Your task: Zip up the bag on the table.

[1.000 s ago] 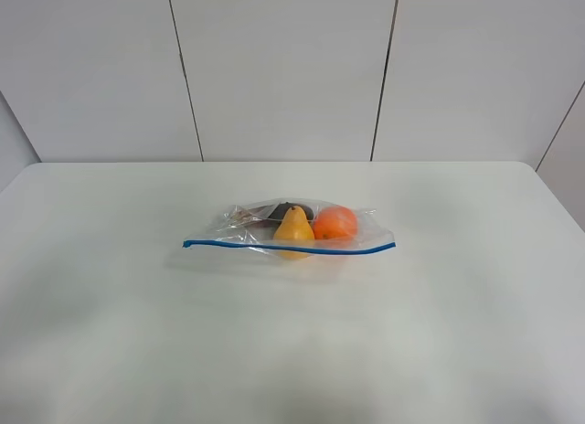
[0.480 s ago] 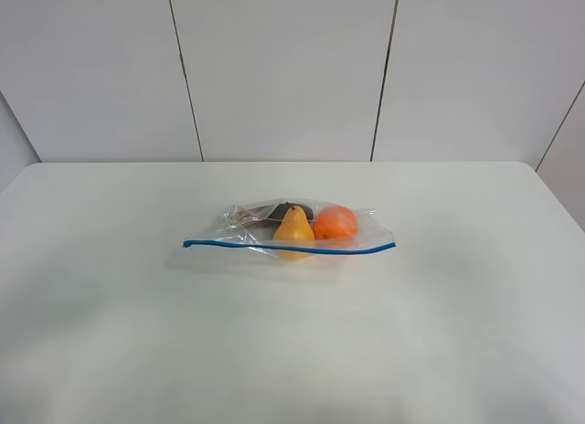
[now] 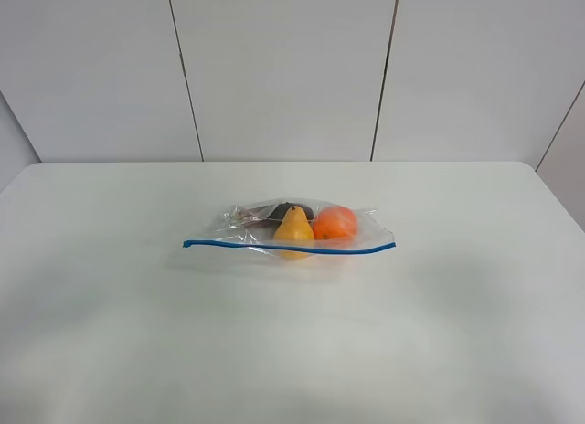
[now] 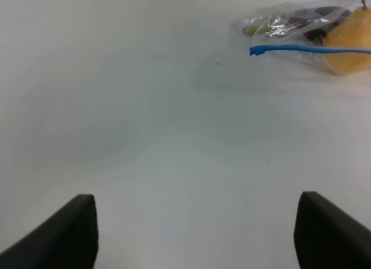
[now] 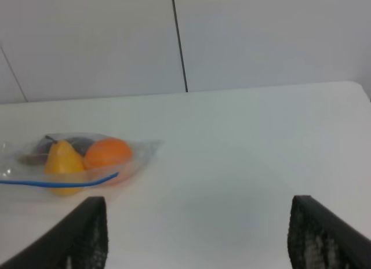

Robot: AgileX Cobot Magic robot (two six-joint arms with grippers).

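Note:
The clear plastic bag lies in the middle of the white table, its blue seal strip along the near side. Inside are a yellow pear, an orange and a dark item. Neither arm shows in the exterior high view. In the left wrist view my left gripper is open, well short of the bag. In the right wrist view my right gripper is open, with the bag some way off to one side.
Grey wall panels stand behind the table's far edge. The table's rounded right corner is at the back right. Bare white tabletop lies all around the bag.

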